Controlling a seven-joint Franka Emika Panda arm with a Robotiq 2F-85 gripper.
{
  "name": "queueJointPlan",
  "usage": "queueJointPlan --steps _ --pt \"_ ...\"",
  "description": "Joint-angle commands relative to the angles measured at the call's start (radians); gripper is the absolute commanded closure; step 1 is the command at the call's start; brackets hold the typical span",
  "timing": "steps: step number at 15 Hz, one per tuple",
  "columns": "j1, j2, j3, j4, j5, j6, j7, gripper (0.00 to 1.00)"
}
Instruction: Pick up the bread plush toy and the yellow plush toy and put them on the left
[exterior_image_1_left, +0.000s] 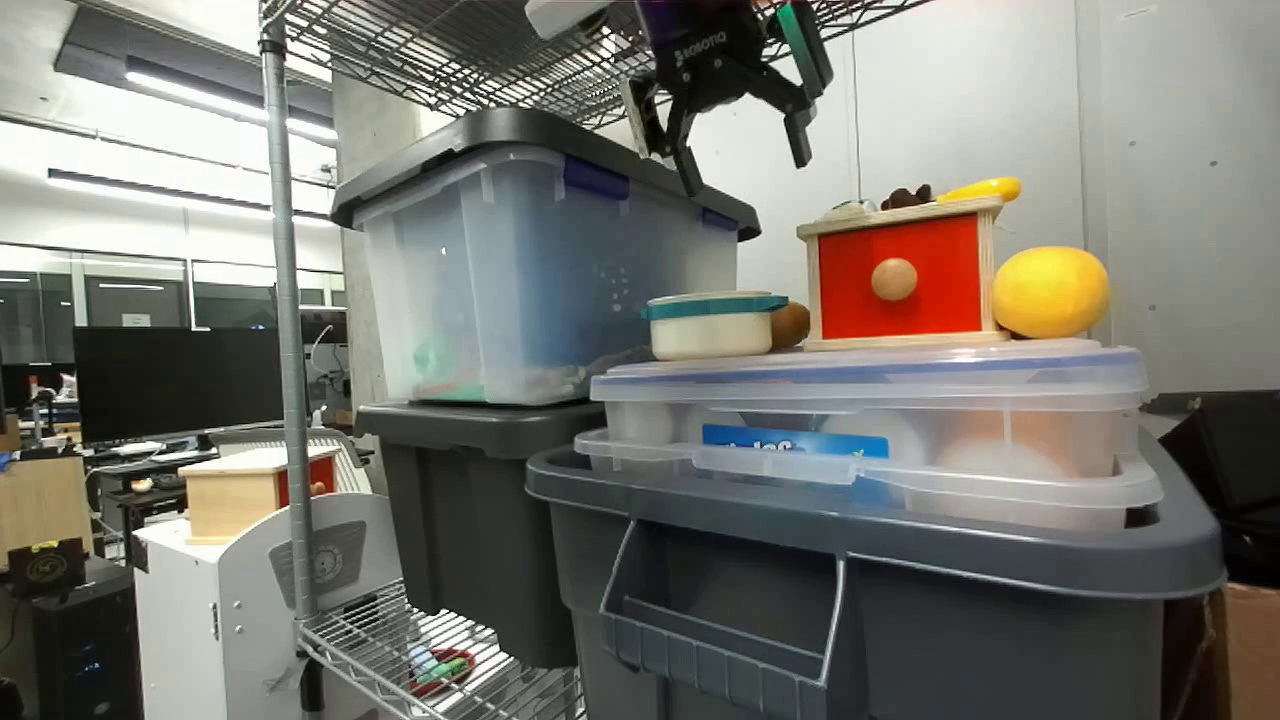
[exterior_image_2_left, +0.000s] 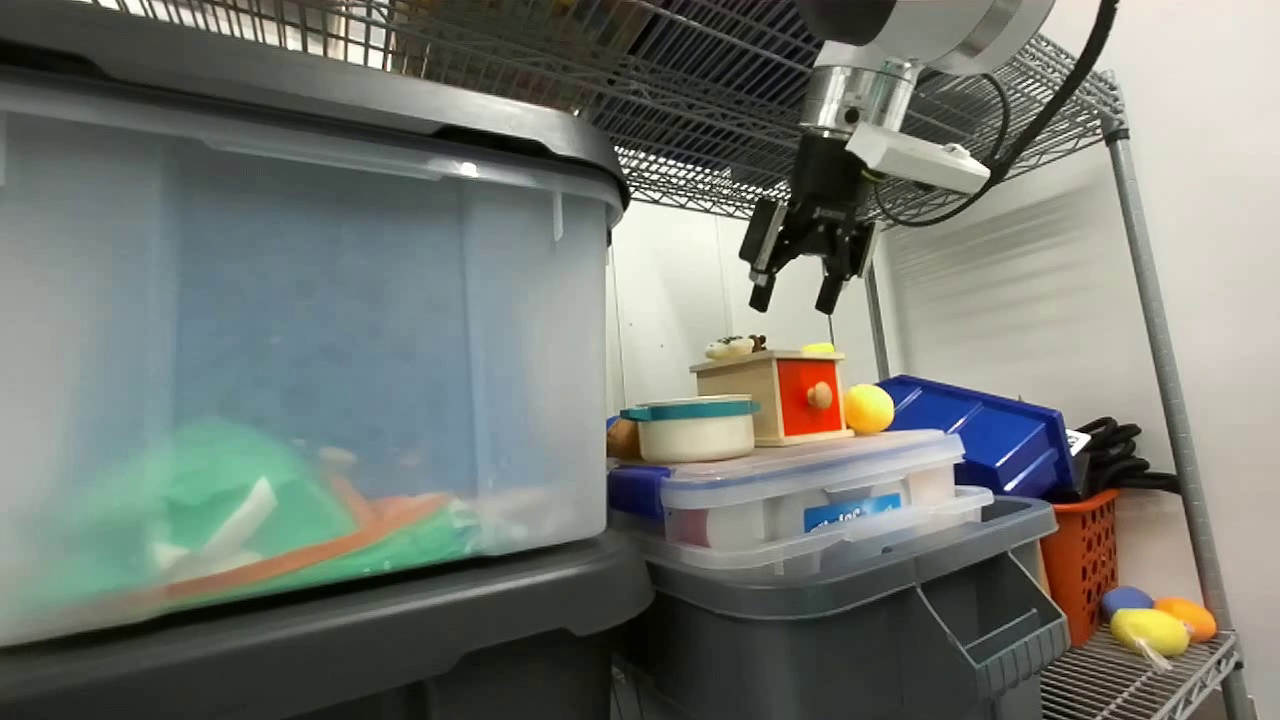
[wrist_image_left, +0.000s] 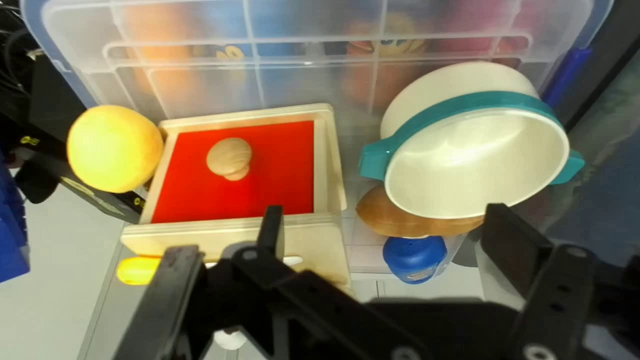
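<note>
The black two-fingered claw (exterior_image_2_left: 796, 297) hangs higher than the wooden box with a red front (wrist_image_left: 280, 185), jaws spread wide in open air. Just beside that box, near the edge of the clear plastic container (exterior_image_1_left: 870, 400) under it, sits the bright yellow round plush ball (wrist_image_left: 115, 148). On the box's opposite side are the cream pot with a teal band (wrist_image_left: 470, 145) and the golden-brown loaf-shaped plush (wrist_image_left: 395, 218) (partly hidden by the pot in every view). Farther out that way stands the dark-lidded translucent bin (exterior_image_1_left: 550, 260); above the box spans the metal wire shelf (exterior_image_2_left: 690, 130). Only the wrist view looks down into the pot; the orange perforated basket (exterior_image_2_left: 1080, 560), lower than the box, shows in an exterior view alone. Lettering on the claw reads "ROBOTIQ"; the blue label (exterior_image_1_left: 795, 440) below the box is too blurred to read.
</note>
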Motion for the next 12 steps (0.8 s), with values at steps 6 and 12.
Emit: queueJointPlan --steps 6,12 --pt "-0.058 -0.043 -0.099 -0.040 0.017 -0.017 -0.071 0.00" --pt "-0.083 -0.007 -0.148 -0.026 0.035 -0.008 -0.139 0.00"
